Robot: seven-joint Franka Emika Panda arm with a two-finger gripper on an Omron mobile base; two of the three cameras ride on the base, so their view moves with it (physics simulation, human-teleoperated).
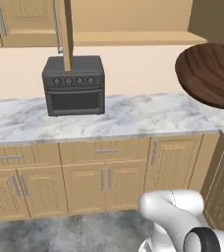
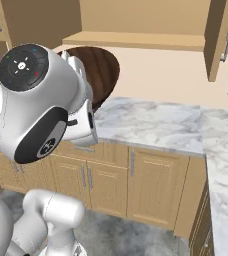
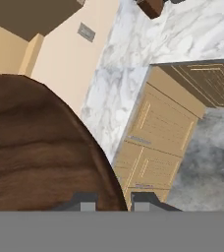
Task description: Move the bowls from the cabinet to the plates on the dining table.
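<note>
Hand view had the fingers [image 3: 113, 203] pinching the wood bowl's [image 3: 40, 147] rim alone, so a fast swing could have slipped it loose.

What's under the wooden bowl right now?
The wooden bowl hangs in the gripper above the marble counter. Nothing shows on the counter beneath; its far side is covered.

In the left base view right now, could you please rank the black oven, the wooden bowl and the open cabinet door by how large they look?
1. wooden bowl, though it is cut off and nearer the camera
2. black oven
3. open cabinet door, seen edge-on
</note>
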